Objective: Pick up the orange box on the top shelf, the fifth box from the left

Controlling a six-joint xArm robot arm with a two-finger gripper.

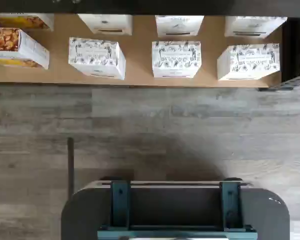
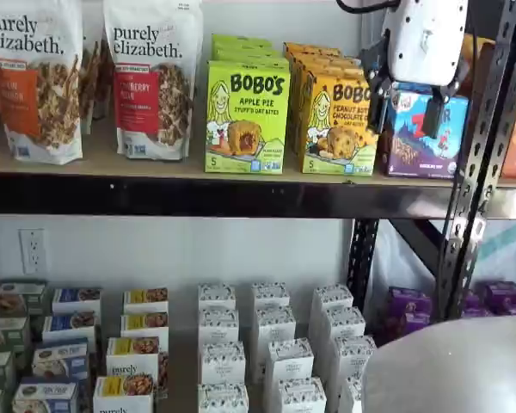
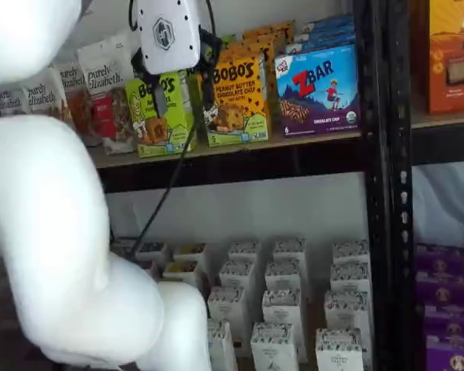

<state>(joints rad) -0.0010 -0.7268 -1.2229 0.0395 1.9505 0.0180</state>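
Observation:
The orange box [image 2: 334, 127] stands upright at the front of a row on the top shelf [image 2: 112, 163], between a lime-green Bobo's box and a blue-purple ZBar box. It also shows in a shelf view [image 3: 236, 97], on the same tan board [image 3: 216, 148]. My gripper [image 2: 406, 110] hangs in front of the shelf at box height, apart from the boxes. Its two black fingers show a plain gap and hold nothing. In a shelf view the gripper [image 3: 183, 89] overlaps the green box. The wrist view shows neither the orange box nor the fingers.
The green Apple Pie box [image 2: 245, 116], the ZBar box [image 2: 426, 146] and granola bags [image 2: 155, 77] flank the orange box. A black perforated upright [image 2: 486, 146] stands to the right. Small white boxes [image 1: 176, 59] fill the lower level. The white arm [image 3: 54, 232] fills the left foreground.

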